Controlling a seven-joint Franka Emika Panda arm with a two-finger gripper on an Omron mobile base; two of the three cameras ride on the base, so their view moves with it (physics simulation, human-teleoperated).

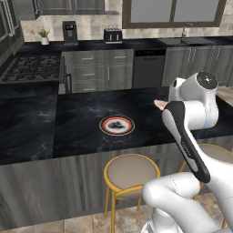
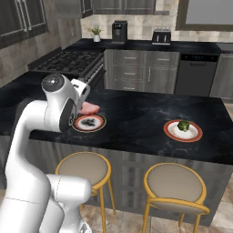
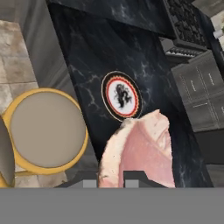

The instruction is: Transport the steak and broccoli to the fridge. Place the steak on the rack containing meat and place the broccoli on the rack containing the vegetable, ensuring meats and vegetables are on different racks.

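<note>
Above the bench [image 2: 136, 113], the claw [image 3: 110, 178] is clamped on the steak [image 3: 140, 153], lifted clear of its emptied plate [image 2: 89, 122]. Its slab juts forward from the fingertips, long axis running away from the hand, fridge nowhere near yet.

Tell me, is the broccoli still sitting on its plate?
Yes, the broccoli sits on the red-rimmed plate on the counter.

Base views flanking; shared counter [image 1: 82, 118].
</note>
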